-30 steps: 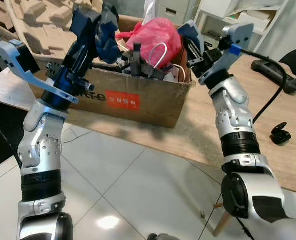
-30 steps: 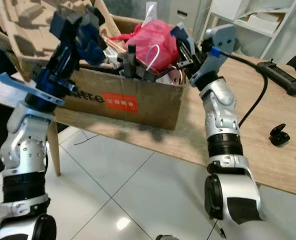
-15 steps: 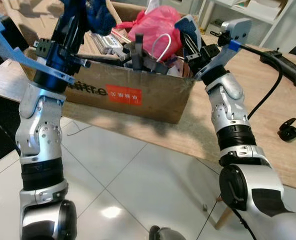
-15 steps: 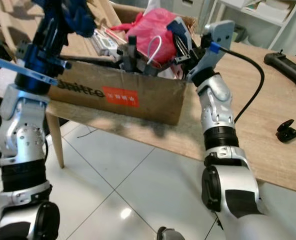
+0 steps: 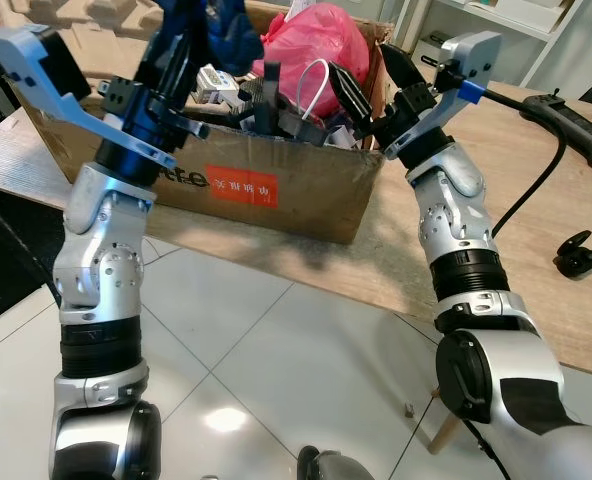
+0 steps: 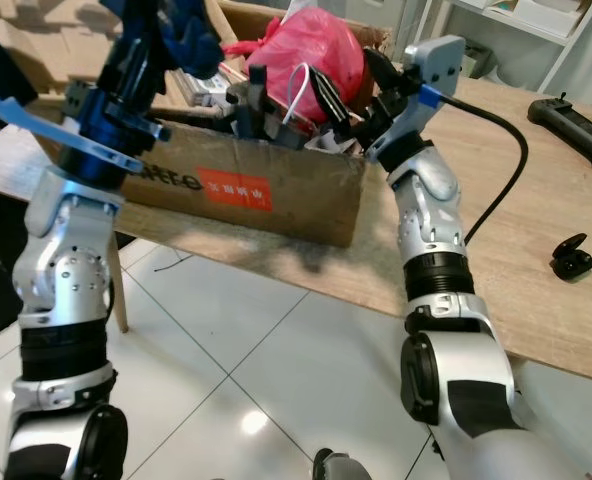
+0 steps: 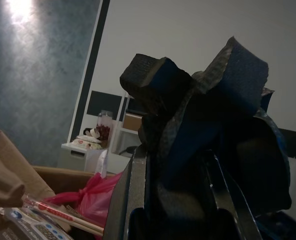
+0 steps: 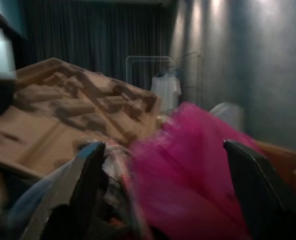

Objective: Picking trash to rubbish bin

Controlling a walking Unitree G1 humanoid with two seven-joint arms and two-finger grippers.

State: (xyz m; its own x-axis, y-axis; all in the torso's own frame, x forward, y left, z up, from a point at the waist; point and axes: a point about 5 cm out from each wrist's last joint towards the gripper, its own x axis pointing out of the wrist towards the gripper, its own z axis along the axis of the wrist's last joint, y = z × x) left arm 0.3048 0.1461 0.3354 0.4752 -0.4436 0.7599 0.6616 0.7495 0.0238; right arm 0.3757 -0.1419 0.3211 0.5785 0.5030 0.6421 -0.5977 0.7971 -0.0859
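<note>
Left gripper clenches dark blue scrap above cardboard box, likely to drop it in; right gripper spread wide facing pink bag.

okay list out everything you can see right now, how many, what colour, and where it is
Box: one, brown cardboard, on the table edge, full of trash.
Bag: one, pink, atop the box's trash.
Foam: one, dark blue, held over the box's left end.
Table: one, light wood, under the box.
Case: one, black, on the table at right.
Handheld controller: one, black, far right of the table.
Floor: white tiles, below.
Left gripper: jaws shut on the foam.
Right gripper: jaws open, at the box's right end.
</note>
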